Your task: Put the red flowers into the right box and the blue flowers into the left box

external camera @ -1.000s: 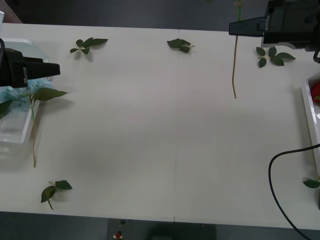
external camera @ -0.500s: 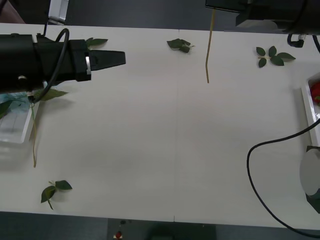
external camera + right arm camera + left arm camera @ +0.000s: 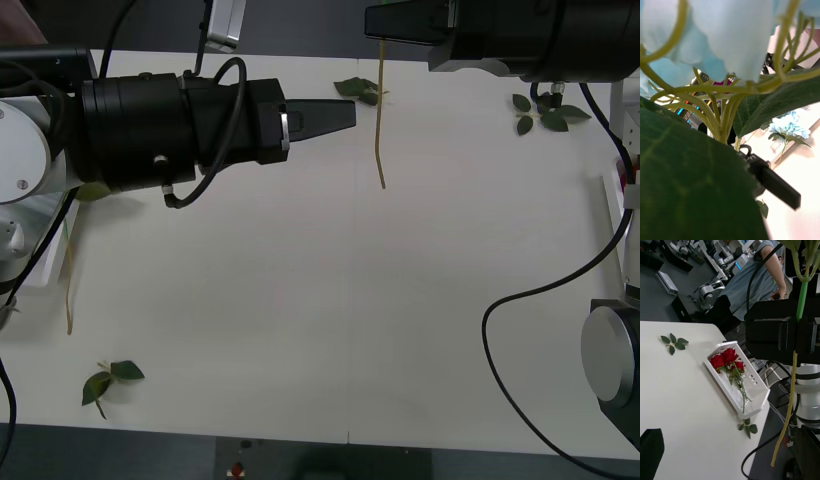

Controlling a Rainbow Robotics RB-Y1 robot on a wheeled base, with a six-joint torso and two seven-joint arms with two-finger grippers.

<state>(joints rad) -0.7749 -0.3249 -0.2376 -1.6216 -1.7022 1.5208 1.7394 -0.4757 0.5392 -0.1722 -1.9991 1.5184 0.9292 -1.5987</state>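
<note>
- The white table [image 3: 330, 300] is seen in the front view, with loose leaf sprigs [image 3: 108, 380] scattered on it.
- The left gripper [image 3: 335, 115] is extended over the table's middle; whether its fingers are parted cannot be told.
- The right gripper [image 3: 385, 20] is held at the far edge, closed on a blue flower [image 3: 730, 33], whose stem [image 3: 380, 120] hangs down.
- The right box [image 3: 752, 390] is seen holding the red flowers [image 3: 725, 358].
- The left box [image 3: 40, 270] is probably the pale shape at the table's left edge.
</note>
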